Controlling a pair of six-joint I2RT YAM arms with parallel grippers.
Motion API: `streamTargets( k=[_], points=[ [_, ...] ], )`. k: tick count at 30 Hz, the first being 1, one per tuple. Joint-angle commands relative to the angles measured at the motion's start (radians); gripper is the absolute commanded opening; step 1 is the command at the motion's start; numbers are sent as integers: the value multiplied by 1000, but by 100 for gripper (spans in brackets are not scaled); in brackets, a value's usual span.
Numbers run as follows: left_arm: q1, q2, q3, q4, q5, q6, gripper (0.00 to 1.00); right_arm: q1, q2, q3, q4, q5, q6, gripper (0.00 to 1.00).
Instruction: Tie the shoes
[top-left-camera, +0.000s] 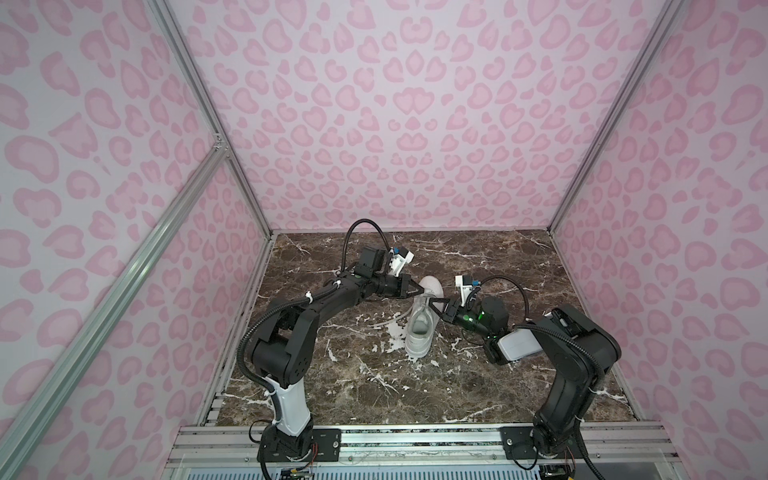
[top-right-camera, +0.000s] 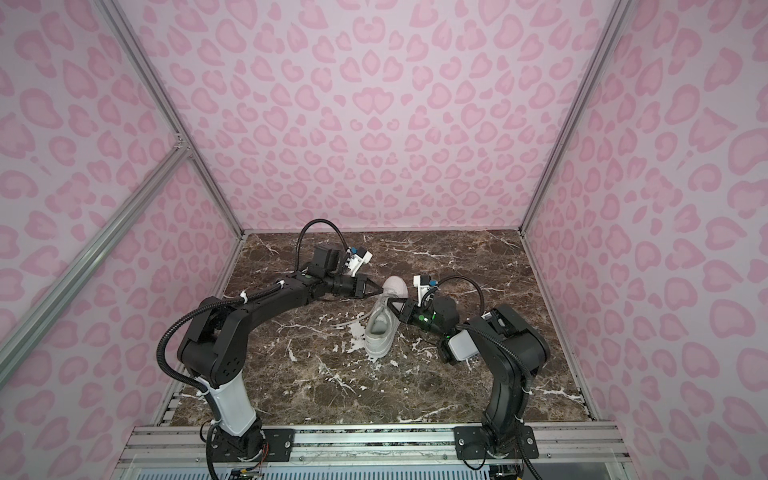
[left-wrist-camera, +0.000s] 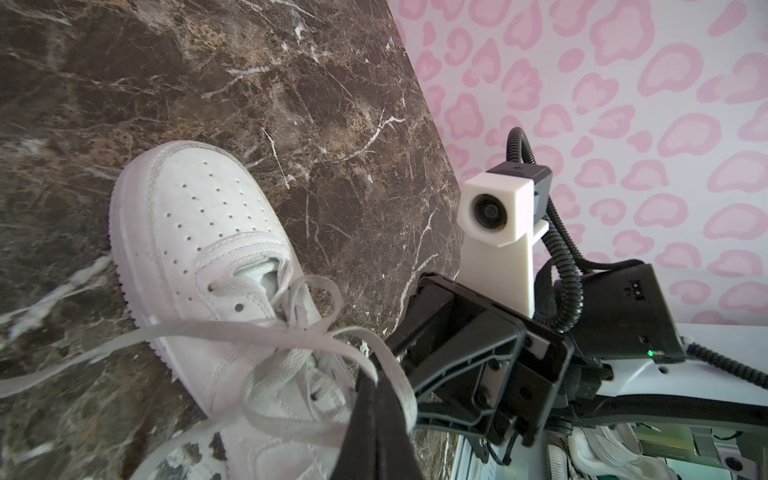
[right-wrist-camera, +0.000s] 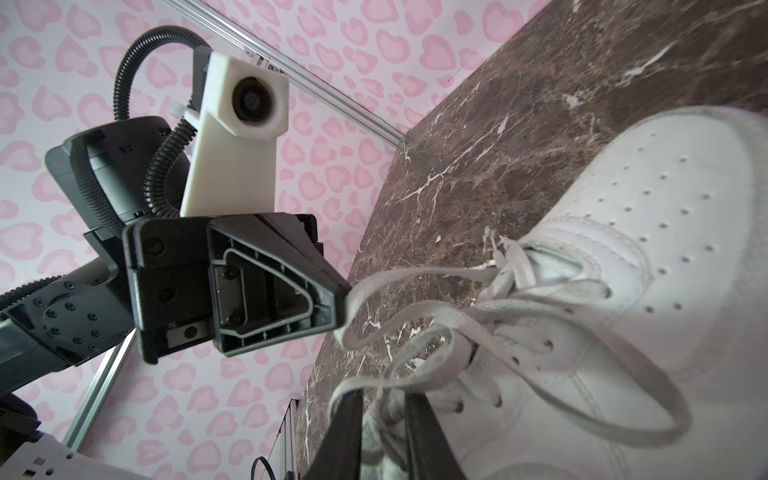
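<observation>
A single white sneaker (top-left-camera: 417, 336) (top-right-camera: 380, 336) stands mid-table, toe pointing to the back wall, and it is the only one of the shoes on the table. Its flat white laces (left-wrist-camera: 232, 332) are crossed in loose loops above the tongue. My left gripper (top-left-camera: 415, 292) (left-wrist-camera: 375, 372) is shut on one lace loop just above the shoe's left side. The right gripper (top-left-camera: 432, 301) (right-wrist-camera: 382, 399) hovers over the eyelets, its fingers (right-wrist-camera: 347, 419) a little apart, with a lace (right-wrist-camera: 415, 316) draped across the tips. One loose lace end (top-left-camera: 390, 322) trails left onto the table.
The shoe stands on a brown marble tabletop (top-left-camera: 478, 386) closed in by pink patterned walls. An aluminium rail (top-left-camera: 415, 440) carrying both arm bases runs along the front edge. The two wrists nearly meet over the shoe.
</observation>
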Motion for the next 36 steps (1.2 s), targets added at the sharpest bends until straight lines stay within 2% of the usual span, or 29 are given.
streamTargets(
  k=[1,10,22,28,36],
  points=[
    [-2,5,11,-1,15,3,3,-2,19,9,78,-3,23,22],
    [-13,13,-8,-6,20,4,3,-1,55,23,126,-7,56,27],
    [-16,12,-17,0,37,-2,3,0,69,30,154,-7,78,29],
    [-18,22,-33,84,56,-89,3,0,80,21,183,-10,82,28],
    [-16,37,-20,122,55,-142,3,0,74,14,187,-10,60,29]
  ],
)
